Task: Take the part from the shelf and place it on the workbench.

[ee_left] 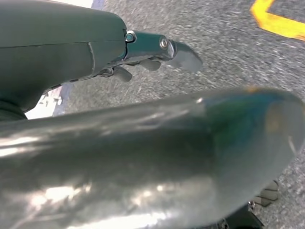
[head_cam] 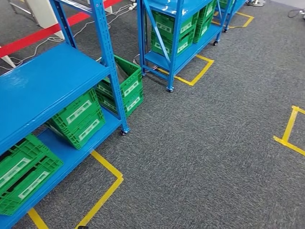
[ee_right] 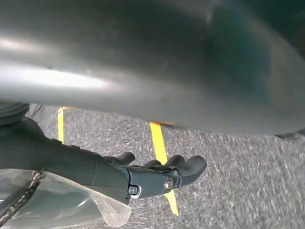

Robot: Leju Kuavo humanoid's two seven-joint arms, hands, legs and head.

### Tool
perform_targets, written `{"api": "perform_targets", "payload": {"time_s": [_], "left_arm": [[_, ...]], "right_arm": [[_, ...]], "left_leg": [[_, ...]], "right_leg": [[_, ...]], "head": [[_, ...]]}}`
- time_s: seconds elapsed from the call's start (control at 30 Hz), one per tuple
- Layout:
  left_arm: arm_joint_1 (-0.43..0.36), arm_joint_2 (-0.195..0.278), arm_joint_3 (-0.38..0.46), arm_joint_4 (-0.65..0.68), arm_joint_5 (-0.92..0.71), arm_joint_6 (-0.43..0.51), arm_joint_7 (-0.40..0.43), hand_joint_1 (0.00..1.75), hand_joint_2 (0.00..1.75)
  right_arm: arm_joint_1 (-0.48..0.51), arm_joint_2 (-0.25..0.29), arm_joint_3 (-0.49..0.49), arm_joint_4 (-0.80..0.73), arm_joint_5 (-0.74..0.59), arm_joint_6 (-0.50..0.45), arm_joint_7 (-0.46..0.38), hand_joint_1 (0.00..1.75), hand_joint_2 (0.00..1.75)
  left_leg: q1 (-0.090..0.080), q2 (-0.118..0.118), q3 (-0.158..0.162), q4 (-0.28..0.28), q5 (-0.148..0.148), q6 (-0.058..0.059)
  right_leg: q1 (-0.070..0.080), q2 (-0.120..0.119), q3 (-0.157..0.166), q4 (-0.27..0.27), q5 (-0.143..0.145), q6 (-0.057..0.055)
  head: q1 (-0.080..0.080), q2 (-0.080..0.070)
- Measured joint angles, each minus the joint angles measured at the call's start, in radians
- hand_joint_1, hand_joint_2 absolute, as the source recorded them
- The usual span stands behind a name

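Standing at the left of the head view, the blue shelf (head_cam: 54, 78) carries green crates (head_cam: 79, 118) on its lower deck, over grey carpet (head_cam: 201, 157) marked with yellow tape (head_cam: 104, 191). The part cannot be made out on it. The left hand (ee_left: 158, 50) hangs with nothing in its loosely stretched fingers, and the right hand (ee_right: 158, 174) seems to hold a clear plastic part (ee_right: 61, 205) against its palm.

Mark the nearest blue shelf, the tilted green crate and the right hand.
blue shelf (head_cam: 43, 81), head view, bare upper board.
tilted green crate (head_cam: 79, 117), head view, side wall.
right hand (ee_right: 158, 174), right wrist view, palm.
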Motion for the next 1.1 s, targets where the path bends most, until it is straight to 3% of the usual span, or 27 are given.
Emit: {"api": "perform_targets", "payload": {"time_s": [0.03, 0.07, 0.1, 0.17, 0.23, 0.3, 0.37, 0.43, 0.47, 0.5, 0.53, 0.57, 0.6, 0.67, 0.73, 0.8, 0.83, 0.9, 0.93, 1.0, 1.03, 1.07, 1.1], "left_arm": [[0.001, 0.001, 0.0, 0.0, 0.002, 0.001, 0.004, 0.0, 0.0], [0.002, 0.002, 0.0, 0.0, 0.006, 0.001, 0.006, 0.0, 0.0], [0.003, 0.002, 0.0, 0.0, 0.011, 0.001, 0.008, 0.0, 0.0], [0.002, 0.003, 0.002, 0.0, 0.026, 0.002, 0.006, 0.0, 0.0], [0.002, 0.004, 0.011, 0.0, 0.051, 0.004, -0.004, 0.0, 0.0], [0.005, 0.007, 0.027, 0.0, 0.076, 0.006, -0.014, 0.0, 0.0], [0.007, 0.01, 0.044, 0.0, 0.098, 0.008, -0.018, 0.0, 0.0], [0.006, 0.011, 0.063, 0.0, 0.122, 0.011, -0.023, 0.0, 0.0], [0.006, 0.01, 0.074, 0.0, 0.134, 0.011, -0.025, 0.0, 0.0], [0.006, 0.01, 0.085, 0.0, 0.143, 0.012, -0.028, 0.0, 0.0], [0.008, 0.01, 0.094, 0.0, 0.148, 0.013, -0.029, 0.0, 0.0], [0.01, 0.01, 0.101, 0.0, 0.151, 0.013, -0.029, 0.0, 0.0], [0.012, 0.011, 0.107, 0.0, 0.153, 0.014, -0.029, 0.0, 0.0], [0.012, 0.012, 0.118, 0.0, 0.157, 0.015, -0.03, 0.0, 0.0], [0.009, 0.013, 0.127, 0.0, 0.159, 0.018, -0.03, 0.0, 0.0], [0.01, 0.013, 0.133, 0.0, 0.158, 0.023, -0.026, 0.0, 0.0], [0.013, 0.013, 0.134, 0.0, 0.157, 0.025, -0.024, 0.0, 0.0], [0.014, 0.013, 0.135, 0.0, 0.155, 0.032, -0.021, 0.0, 0.0], [0.013, 0.013, 0.135, 0.0, 0.153, 0.035, -0.02, 0.0, 0.0], [0.011, 0.013, 0.136, 0.0, 0.147, 0.036, -0.017, 0.0, 0.0], [0.012, 0.013, 0.136, 0.0, 0.141, 0.034, -0.015, 0.0, 0.0], [0.012, 0.013, 0.136, 0.0, 0.134, 0.031, -0.013, 0.0, 0.0], [0.013, 0.013, 0.135, 0.0, 0.125, 0.027, -0.011, 0.0, 0.0]], "right_arm": [[0.001, -0.003, 0.0, 0.0, 0.002, 0.006, 0.002, 0.0, 0.0], [0.003, -0.006, 0.001, 0.0, 0.004, 0.012, 0.004, 0.0, 0.0], [0.003, -0.008, 0.002, 0.0, 0.008, 0.018, 0.006, 0.0, 0.0], [0.003, -0.015, 0.006, 0.001, 0.021, 0.033, 0.008, 0.0, 0.0], [0.004, -0.021, 0.018, 0.002, 0.045, 0.046, 0.009, 0.0, 0.0], [0.004, -0.026, 0.035, 0.002, 0.072, 0.055, 0.006, 0.0, 0.0], [0.004, -0.029, 0.051, 0.002, 0.093, 0.064, 0.004, 0.0, 0.0], [0.008, -0.03, 0.068, 0.003, 0.113, 0.074, 0.006, 0.0, 0.0], [0.011, -0.031, 0.077, 0.003, 0.122, 0.079, 0.007, 0.0, 0.0], [0.015, -0.033, 0.085, 0.003, 0.129, 0.083, 0.009, 0.0, 0.0], [0.017, -0.035, 0.092, 0.003, 0.134, 0.085, 0.01, 0.0, 0.0], [0.018, -0.036, 0.097, 0.003, 0.136, 0.085, 0.011, 0.0, 0.0], [0.018, -0.037, 0.102, 0.003, 0.138, 0.085, 0.011, 0.0, 0.0], [0.018, -0.037, 0.11, 0.004, 0.14, 0.089, 0.01, 0.0, 0.0], [0.017, -0.039, 0.116, 0.004, 0.142, 0.098, 0.007, 0.0, 0.0], [0.014, -0.04, 0.118, 0.004, 0.141, 0.105, 0.001, 0.0, 0.0], [0.013, -0.041, 0.118, 0.004, 0.139, 0.107, -0.004, 0.0, 0.0], [0.014, -0.041, 0.118, 0.004, 0.132, 0.113, -0.013, 0.0, 0.0], [0.017, -0.042, 0.118, 0.005, 0.129, 0.115, -0.016, 0.0, 0.0], [0.023, -0.044, 0.118, 0.006, 0.123, 0.116, -0.021, 0.0, 0.0], [0.026, -0.045, 0.118, 0.006, 0.119, 0.116, -0.025, 0.0, 0.0], [0.027, -0.046, 0.117, 0.006, 0.116, 0.116, -0.029, 0.0, 0.0], [0.029, -0.048, 0.117, 0.006, 0.111, 0.115, -0.032, 0.0, 0.0]], "left_leg": [[0.0, -0.015, 0.001, 0.001, 0.0, 0.0], [0.0, -0.03, 0.002, 0.002, -0.001, -0.001], [0.0, -0.045, 0.004, 0.003, -0.002, -0.003], [0.001, -0.07, 0.001, 0.01, -0.006, -0.011], [0.003, -0.091, -0.007, 0.015, -0.006, -0.023], [0.007, -0.109, -0.014, 0.017, -0.004, -0.035], [0.005, -0.08, -0.028, 0.049, -0.026, -0.045], [0.002, -0.021, -0.076, 0.155, -0.085, -0.054], [0.003, -0.003, -0.109, 0.224, -0.116, -0.057], [0.004, 0.005, -0.134, 0.277, -0.133, -0.058], [0.005, 0.009, -0.143, 0.298, -0.131, -0.057], [0.005, 0.012, -0.134, 0.28, -0.11, -0.055], [0.003, 0.02, -0.105, 0.224, -0.074, -0.049], [-0.009, 0.065, -0.037, 0.09, -0.02, -0.032], [-0.02, 0.098, -0.005, 0.026, -0.013, -0.019], [-0.019, 0.081, -0.004, 0.017, -0.014, -0.012], [-0.016, 0.07, -0.001, 0.012, -0.011, -0.008], [-0.007, 0.047, 0.004, 0.003, -0.005, 0.0], [-0.005, 0.035, 0.003, 0.002, -0.004, 0.003], [-0.004, 0.007, 0.003, 0.003, -0.004, 0.005], [-0.004, -0.007, 0.004, 0.003, -0.005, 0.005], [-0.003, -0.022, 0.006, 0.004, -0.006, 0.004], [-0.002, -0.037, 0.008, 0.005, -0.007, 0.002]], "right_leg": [[0.0, 0.002, -0.012, 0.008, 0.014, -0.001], [0.0, 0.005, -0.006, -0.022, 0.047, -0.002], [-0.002, 0.014, 0.016, -0.084, 0.091, -0.004], [-0.007, 0.062, 0.066, -0.204, 0.143, -0.006], [-0.007, 0.092, 0.09, -0.247, 0.144, -0.01], [-0.006, 0.074, 0.095, -0.252, 0.145, -0.019], [-0.008, 0.048, 0.1, -0.257, 0.148, -0.031], [-0.008, 0.017, 0.103, -0.259, 0.145, -0.041], [-0.006, 0.0, 0.104, -0.259, 0.143, -0.043], [-0.004, -0.017, 0.106, -0.259, 0.141, -0.045], [-0.002, -0.033, 0.108, -0.259, 0.138, -0.046], [0.0, -0.047, 0.111, -0.259, 0.135, -0.046], [0.002, -0.059, 0.115, -0.259, 0.132, -0.045], [0.007, -0.082, 0.122, -0.259, 0.123, -0.041], [0.012, -0.105, 0.124, -0.259, 0.115, -0.032], [0.013, -0.124, 0.135, -0.262, 0.109, -0.024], [0.013, -0.11, 0.138, -0.259, 0.103, -0.019], [0.009, -0.051, 0.116, -0.204, 0.068, -0.01], [0.006, -0.019, 0.086, -0.143, 0.039, -0.007], [0.003, 0.001, 0.012, -0.013, -0.005, -0.002], [0.002, 0.003, -0.013, 0.02, -0.003, -0.001], [0.0, 0.004, -0.019, 0.011, 0.021, 0.001], [-0.001, 0.01, -0.006, -0.037, 0.062, 0.001]], "head": [[0.0, 0.0], [0.0, 0.0], [0.0, 0.0], [-0.001, 0.0], [-0.001, 0.0], [-0.001, 0.0], [-0.005, 0.0], [-0.012, 0.0], [-0.014, 0.0], [-0.014, 0.0], [-0.014, 0.0], [-0.014, 0.0], [-0.014, 0.0], [-0.014, 0.0], [-0.014, 0.0], [-0.013, 0.0], [-0.012, 0.0], [-0.008, 0.0], [-0.005, 0.0], [-0.004, 0.0], [-0.004, 0.0], [-0.004, 0.0], [-0.004, 0.0]]}}
